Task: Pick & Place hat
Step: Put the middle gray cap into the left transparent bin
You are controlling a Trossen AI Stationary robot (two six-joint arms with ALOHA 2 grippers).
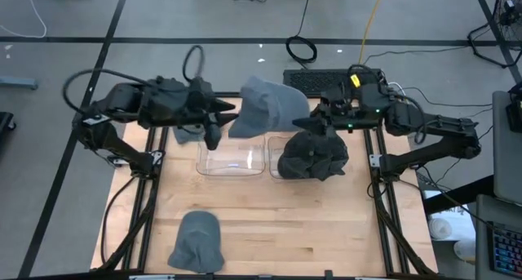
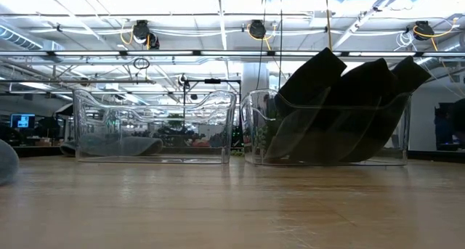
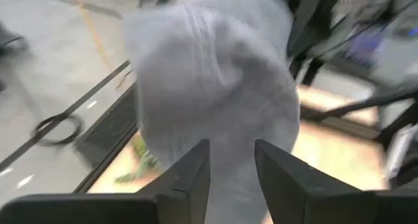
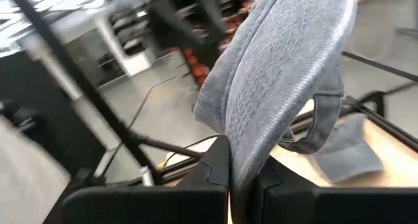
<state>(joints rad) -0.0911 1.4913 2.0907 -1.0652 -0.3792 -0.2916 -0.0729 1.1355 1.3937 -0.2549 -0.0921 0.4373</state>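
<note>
Overhead, right tool point(image 4: 243, 178) clamped on grey hat point(image 1: 265, 106), left tool point(image 3: 232, 175) parted, hat between.

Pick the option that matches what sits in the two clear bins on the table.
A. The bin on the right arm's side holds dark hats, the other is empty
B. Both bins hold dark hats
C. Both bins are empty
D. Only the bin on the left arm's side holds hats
A: the right-side bin is stuffed with dark hats, while the left-side bin shows only its bare clear bottom.
</note>
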